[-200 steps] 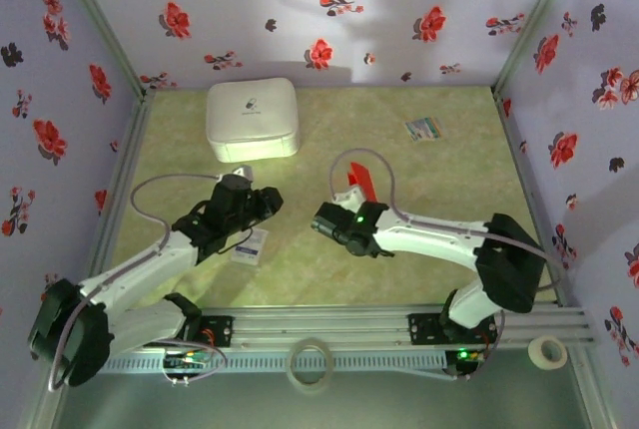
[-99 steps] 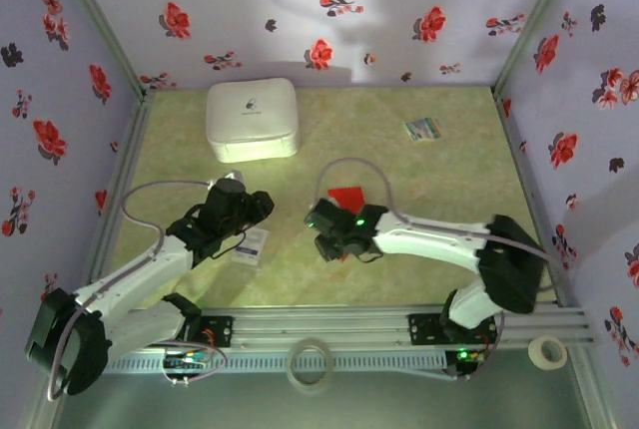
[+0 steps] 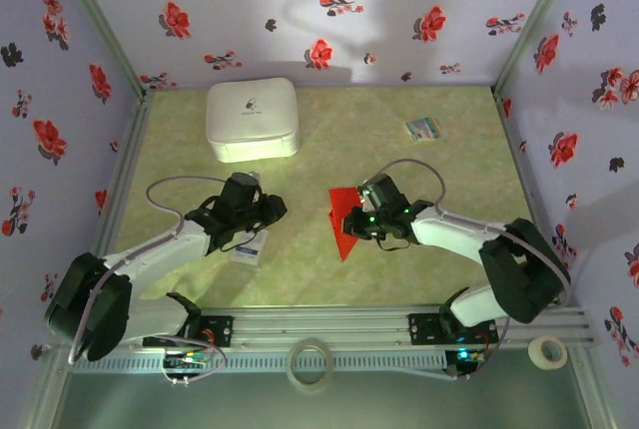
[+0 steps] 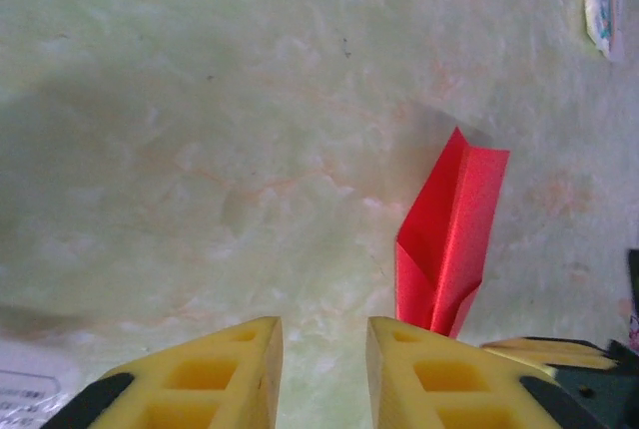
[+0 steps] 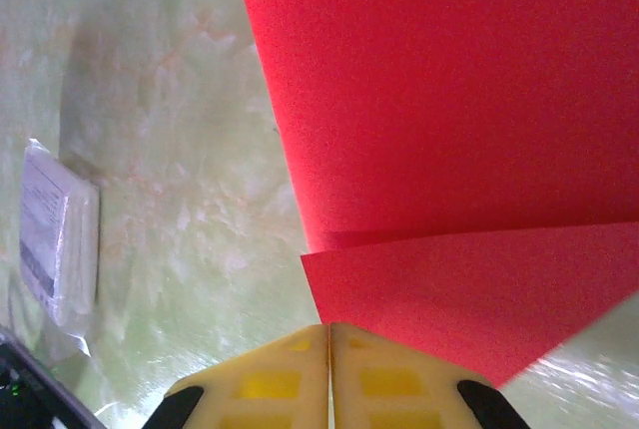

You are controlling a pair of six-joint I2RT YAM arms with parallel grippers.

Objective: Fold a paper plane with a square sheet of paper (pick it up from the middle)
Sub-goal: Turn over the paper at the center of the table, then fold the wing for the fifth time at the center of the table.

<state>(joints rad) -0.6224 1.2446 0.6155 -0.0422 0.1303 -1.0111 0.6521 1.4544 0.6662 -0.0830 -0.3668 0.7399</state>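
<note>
The counter has plenty of bare green surface in its middle, which I judge is why the folding is done there. The walls hem it in at the back and on both sides. The white box sits in the back left corner, well apart from the work.

My right pincer has its fingers pressed together at the near edge of the red paper sheet. As far as I can judge it is pinching that edge. The sheet is partly folded, one flap overlapping another, and it sits mid-counter just left of that pincer, tilted up rather than flat. I take that grip to be what keeps it up for creasing.

My left pincer is slightly spread with nothing between its fingers, and it faces the sheet across open counter, so it has room to come in.

The small white packet lies flat beside the left arm, near the sheet's path. The multicoloured card lies far back, out of the way.
</note>
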